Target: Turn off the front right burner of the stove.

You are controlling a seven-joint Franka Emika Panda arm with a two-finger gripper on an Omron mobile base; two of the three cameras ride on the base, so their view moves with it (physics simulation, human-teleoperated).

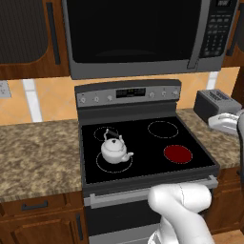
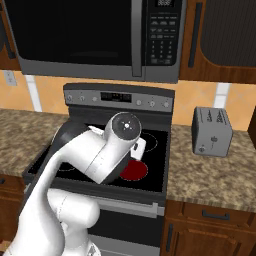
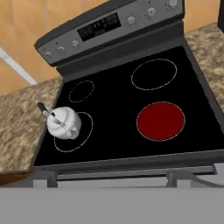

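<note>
The stove [image 1: 128, 94] has a black glass top and a grey back panel with small knobs [image 3: 151, 12] on either side of a digital display. Its front right burner [image 1: 177, 154] [image 3: 160, 121] glows solid red, and in the right base view the front right burner [image 2: 134, 171] is partly hidden behind my arm. The other three zones are thin white rings. My gripper [image 1: 224, 123] hangs in front of the stove's right half. Its fingers cannot be made out, so I cannot tell its state. It is well clear of the knobs.
A small white kettle [image 1: 114, 148] [image 3: 63, 123] sits on the front left zone. A grey toaster [image 2: 212, 131] stands on the granite counter right of the stove. A large microwave [image 1: 138, 33] hangs low over the back panel. Wooden cabinets flank it.
</note>
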